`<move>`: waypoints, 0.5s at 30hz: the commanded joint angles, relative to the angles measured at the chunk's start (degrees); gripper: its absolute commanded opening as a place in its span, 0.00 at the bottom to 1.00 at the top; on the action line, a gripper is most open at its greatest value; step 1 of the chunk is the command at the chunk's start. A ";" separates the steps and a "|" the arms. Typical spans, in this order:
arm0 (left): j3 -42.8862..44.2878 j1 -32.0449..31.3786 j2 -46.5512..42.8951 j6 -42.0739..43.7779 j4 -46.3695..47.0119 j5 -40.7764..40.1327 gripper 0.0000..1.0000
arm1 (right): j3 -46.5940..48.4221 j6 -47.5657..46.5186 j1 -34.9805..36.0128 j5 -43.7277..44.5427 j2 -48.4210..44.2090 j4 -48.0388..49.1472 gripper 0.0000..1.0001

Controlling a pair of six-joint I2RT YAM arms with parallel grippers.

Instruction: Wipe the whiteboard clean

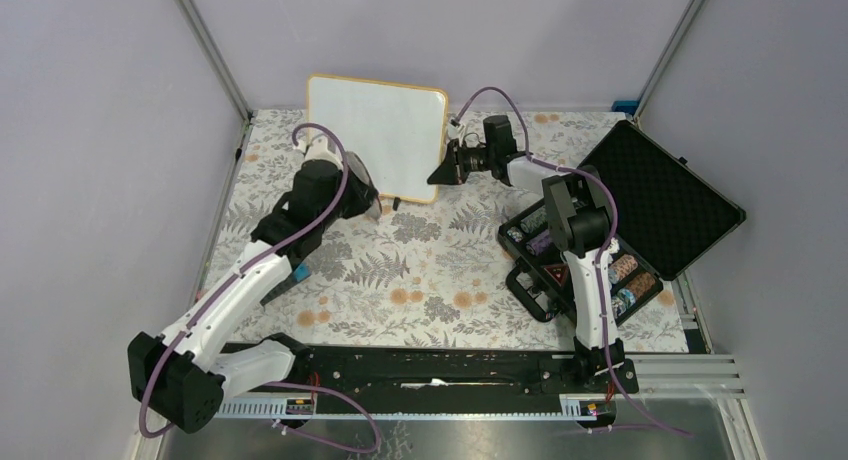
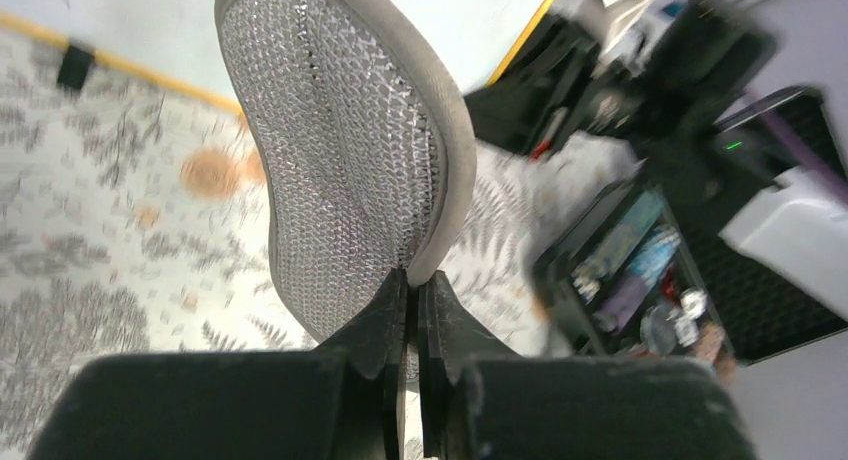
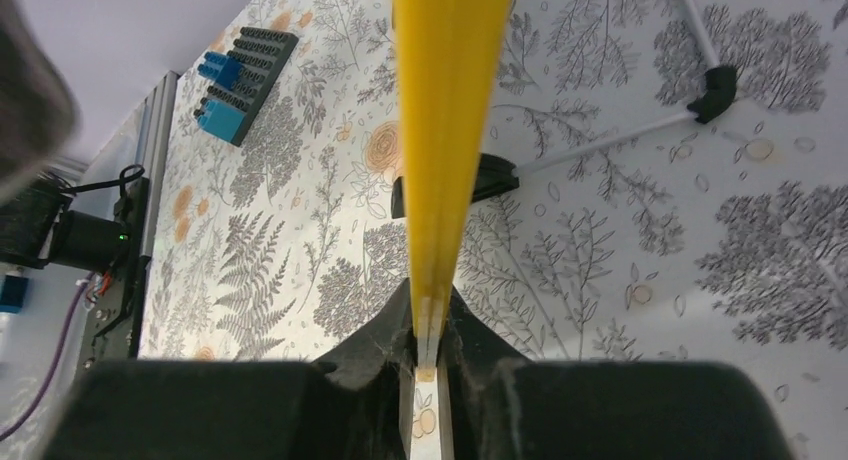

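1. Two arms meet at the whiteboard (image 1: pixel 375 130), which stands on its lower edge at the far middle of the floral worktop (image 1: pixel 420 270), white face turned toward the arms.
2. Right tool (image 3: pixel 428 310) is clenched on the right-hand edge of the board's orange-yellow frame, steadying it.
3. Left tool (image 2: pixel 412 280) is clenched on the lower end of a grey mesh pad (image 2: pixel 340 160), which rises upright from its fingers.
4. From the pad, the board lies just beyond and to the right, so the left arm is the nearer one for wiping. The board's lower edge runs left to right, and strokes would likely follow it. Whether the pad touches the face cannot be told.
5. No writing shows on the face from above, so the job looks nearly finished.
6. A black foot (image 3: pixel 480 180) props the board. An open black case (image 1: pixel 660 195) lies to the right, well apart from the wiping path. A blue-and-black brick plate (image 3: pixel 240 80) lies on the left of the worktop.
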 commanded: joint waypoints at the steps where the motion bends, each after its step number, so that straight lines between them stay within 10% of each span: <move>1: -6.10 -0.05 -0.50 -2.36 -2.27 4.44 0.00 | -4.51 -0.80 2.32 -4.19 -1.65 -9.02 0.18; 15: -15.21 -0.05 1.12 -10.09 -6.56 -5.02 0.00 | -13.30 6.77 2.17 -0.01 -7.51 6.61 0.56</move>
